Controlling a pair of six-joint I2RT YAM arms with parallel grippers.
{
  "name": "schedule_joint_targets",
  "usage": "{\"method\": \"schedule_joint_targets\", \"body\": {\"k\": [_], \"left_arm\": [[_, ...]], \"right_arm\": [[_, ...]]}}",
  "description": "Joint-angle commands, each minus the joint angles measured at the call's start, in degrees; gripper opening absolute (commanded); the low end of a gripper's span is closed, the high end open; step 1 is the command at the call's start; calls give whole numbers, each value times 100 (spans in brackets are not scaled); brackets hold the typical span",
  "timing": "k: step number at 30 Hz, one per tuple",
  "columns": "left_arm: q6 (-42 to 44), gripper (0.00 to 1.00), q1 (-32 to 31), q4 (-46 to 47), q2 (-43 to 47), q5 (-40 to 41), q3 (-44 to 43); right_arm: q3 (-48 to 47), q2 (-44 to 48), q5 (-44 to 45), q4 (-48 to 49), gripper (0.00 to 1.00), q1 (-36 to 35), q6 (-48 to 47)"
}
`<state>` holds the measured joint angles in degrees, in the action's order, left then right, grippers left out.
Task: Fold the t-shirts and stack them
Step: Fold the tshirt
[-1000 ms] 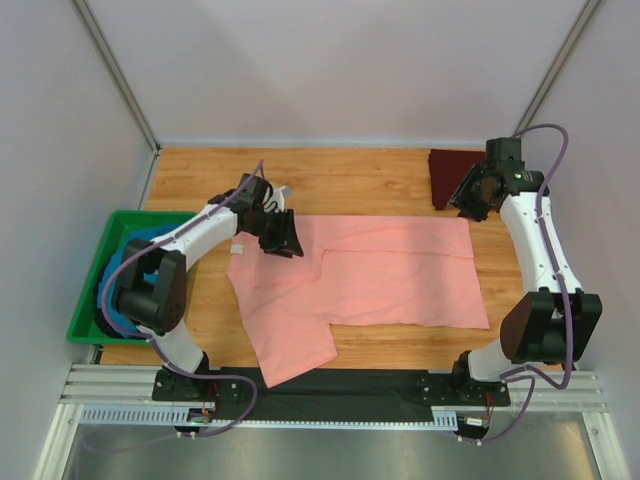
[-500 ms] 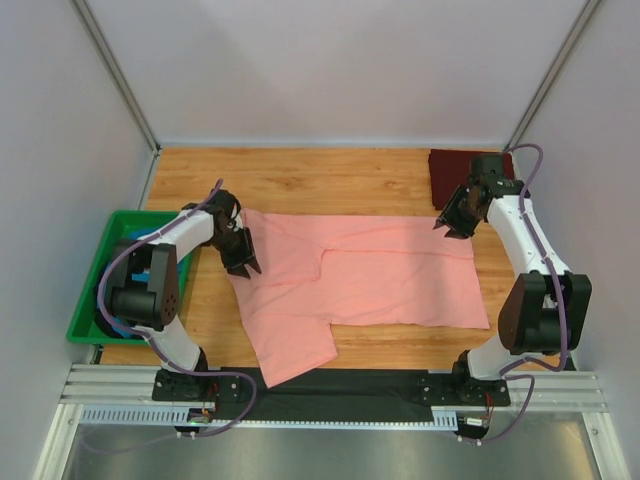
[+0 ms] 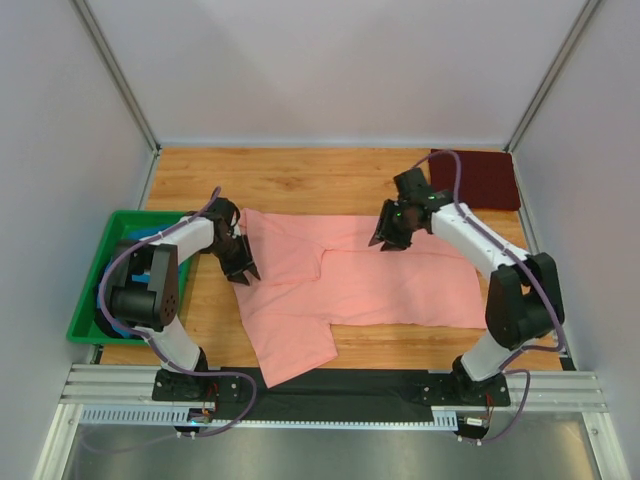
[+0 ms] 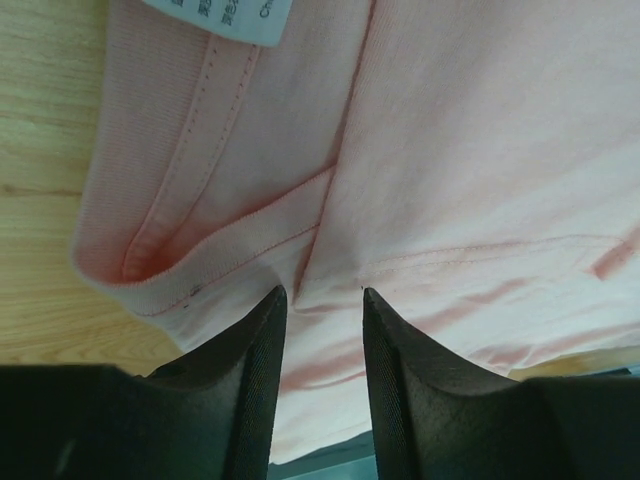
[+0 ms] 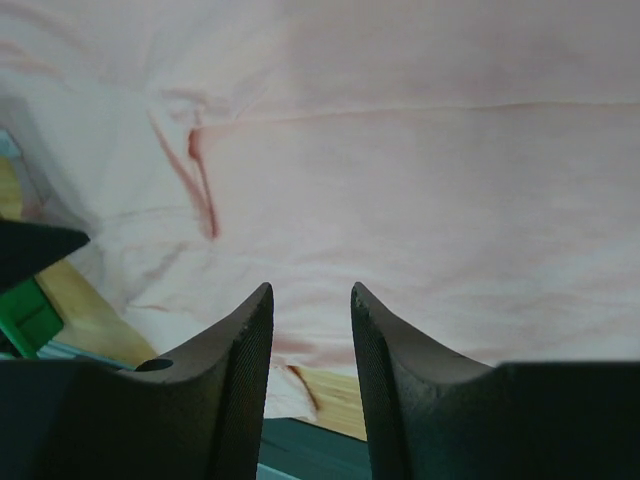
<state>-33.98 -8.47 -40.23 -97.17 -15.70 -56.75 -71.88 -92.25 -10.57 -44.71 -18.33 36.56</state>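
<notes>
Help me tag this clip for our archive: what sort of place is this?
Probably a robot lab test cell, not a home: plain white panel walls box in a wooden tabletop, two robot arms stand bolted to a metal rail, and a salmon-pink t-shirt lies spread for folding.

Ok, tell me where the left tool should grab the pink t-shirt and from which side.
Probably grip the pink t-shirt at the near-left corner of its folded-over flap, coming down from above at the left end. It lies flat, and that thick ribbed edge borders bare table, giving room to slip under.
</notes>
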Motion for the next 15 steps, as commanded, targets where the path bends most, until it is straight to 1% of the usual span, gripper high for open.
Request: {"method": "schedule_joint_targets", "body": {"k": [1,2,3,4,6,8,10,13,14,15], "left_arm": [[-48,43,30,191,58,41,-20],[-4,43,30,217,57,15,-11],[5,41,30,252,66,-11,15],[22,39,30,313,92,-99,50],[58,29,30,331,92,-178,68],[75,16,30,279,92,-187,76],[67,14,30,261,145,-222,103],[14,5,30,296,198,-301,147],[-12,0,30,288,198,-328,156],[-30,0,30,287,189,-380,164]], "right_arm": [[-18,-424,-349,901,39,-785,466],[-72,-539,-358,998,40,-952,466],[-142,-644,-367,1164,41,-1241,466],[-221,-732,-384,1244,41,-1357,484],[-274,-1031,-490,1481,42,-1637,615],[-301,-1312,-517,1605,42,-1875,712],[-353,-1506,-464,1632,42,-1981,818],[-283,-1717,-446,1781,42,-2113,959],[-248,-1761,-455,1834,42,-2148,985],[-257,-1823,-472,1895,42,-2157,994]]}}
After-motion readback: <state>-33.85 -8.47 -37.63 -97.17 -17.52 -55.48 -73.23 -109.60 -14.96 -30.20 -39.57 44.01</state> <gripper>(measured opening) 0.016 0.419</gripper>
